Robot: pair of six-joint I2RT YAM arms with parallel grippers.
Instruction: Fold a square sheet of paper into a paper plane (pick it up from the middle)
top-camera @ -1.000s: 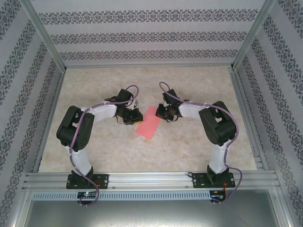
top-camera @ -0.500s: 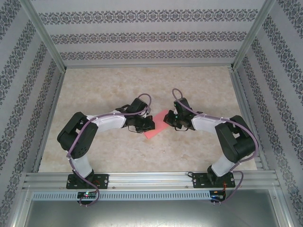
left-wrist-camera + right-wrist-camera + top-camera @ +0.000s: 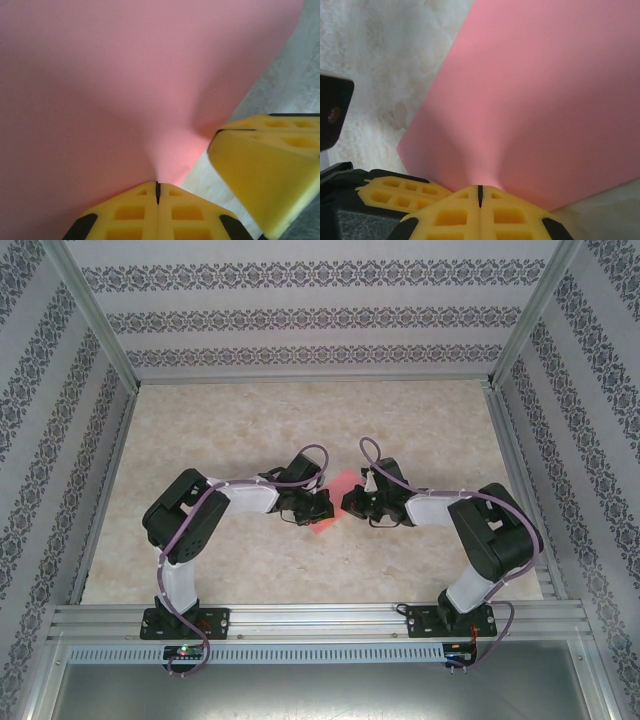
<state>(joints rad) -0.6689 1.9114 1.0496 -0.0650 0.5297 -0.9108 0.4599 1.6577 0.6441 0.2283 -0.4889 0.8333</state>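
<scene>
Two yellow-fingered grippers meet near the middle of the beige marbled tabletop (image 3: 420, 430). The left gripper (image 3: 157, 192) is clamped tight on the 9 o'clock side of the thin salmon-pink square sheet of paper (image 3: 125, 85); the right gripper (image 3: 480, 192), equally closed, pinches the 3 o'clock side. The paper puckers at both pinches. The sheet is down to about half its width, so I judge at least one fold done; others remain.

The square sheet of paper (image 3: 323, 526), plain salmon-pink, is pinched at two opposite edges, puckering there.
</scene>
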